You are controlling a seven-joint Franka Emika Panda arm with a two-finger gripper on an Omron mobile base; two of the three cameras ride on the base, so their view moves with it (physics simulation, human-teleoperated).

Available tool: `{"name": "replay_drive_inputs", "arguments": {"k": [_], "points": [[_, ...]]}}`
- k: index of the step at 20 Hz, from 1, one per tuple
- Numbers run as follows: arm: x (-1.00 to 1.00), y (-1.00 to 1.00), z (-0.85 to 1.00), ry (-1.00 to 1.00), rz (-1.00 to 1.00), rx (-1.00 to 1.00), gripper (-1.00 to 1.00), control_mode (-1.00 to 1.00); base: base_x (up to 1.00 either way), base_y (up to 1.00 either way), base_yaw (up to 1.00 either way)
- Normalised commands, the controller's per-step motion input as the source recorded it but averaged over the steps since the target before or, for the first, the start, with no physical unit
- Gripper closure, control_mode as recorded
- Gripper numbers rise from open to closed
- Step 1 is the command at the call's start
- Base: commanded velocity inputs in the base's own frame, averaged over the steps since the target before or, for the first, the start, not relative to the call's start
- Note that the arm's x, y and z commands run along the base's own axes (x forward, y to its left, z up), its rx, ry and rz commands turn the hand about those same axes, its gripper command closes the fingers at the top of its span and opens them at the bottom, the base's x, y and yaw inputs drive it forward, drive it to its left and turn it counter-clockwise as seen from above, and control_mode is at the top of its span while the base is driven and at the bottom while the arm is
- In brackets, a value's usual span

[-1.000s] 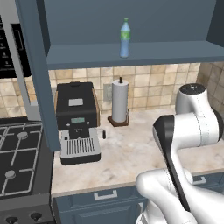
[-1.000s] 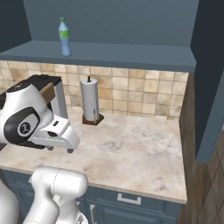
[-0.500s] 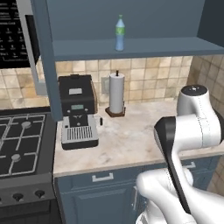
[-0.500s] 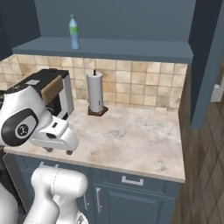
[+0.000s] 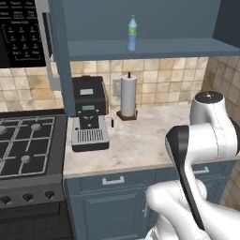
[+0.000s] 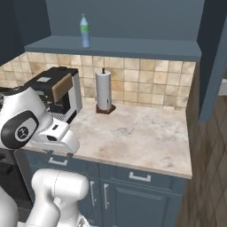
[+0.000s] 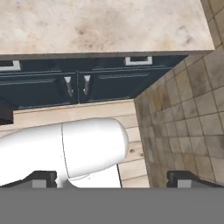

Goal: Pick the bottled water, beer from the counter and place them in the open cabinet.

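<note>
The bottled water (image 5: 132, 33) (image 6: 84, 30), light blue with a green band, stands upright on the shelf of the open cabinet (image 5: 164, 48) (image 6: 133, 45). The beer is out of view. Below the shelf runs the marbled counter (image 5: 140, 140) (image 6: 133, 133) (image 7: 109, 26). My gripper (image 7: 113, 178) is open, its dark fingertips (image 7: 43, 177) wide apart with nothing held. It hangs low in front of the counter, pointing down at the wooden floor and the blue-grey lower cabinet fronts. In the right base view the hand (image 6: 60, 135) sits at the counter's front edge.
A black coffee machine (image 5: 88, 112) (image 6: 60, 91) and a paper towel roll (image 5: 128, 96) (image 6: 103, 91) stand on the counter. A gas stove (image 5: 26, 145) and a microwave (image 5: 21, 33) lie to the left. A tiled wall (image 6: 208, 177) and the cabinet's slab door (image 6: 213, 57) close the right side.
The whole picture has shifted in both base views, so the base has driven. More of the stove and the counter's right end shows. The arm keeps its pose.
</note>
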Motion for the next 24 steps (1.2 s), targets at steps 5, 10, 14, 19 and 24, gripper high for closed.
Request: {"name": "replay_drive_inputs", "arguments": {"k": [5,10,14,19,24], "points": [[0.00,0.00,0.00,0.00,0.00,0.00,-1.00,1.00,-0.07,0.47,0.22],[0.00,0.00,0.00,0.00,0.00,0.00,-1.00,1.00,0.41,0.04,-0.06],[0.00,0.00,0.00,0.00,0.00,0.00,-1.00,1.00,0.29,0.16,-0.16],[0.00,0.00,0.00,0.00,0.00,0.00,-1.00,1.00,-0.06,0.21,-0.23],[0.00,0.00,0.00,0.00,0.00,0.00,-1.00,1.00,-0.16,0.23,-0.29]]}}
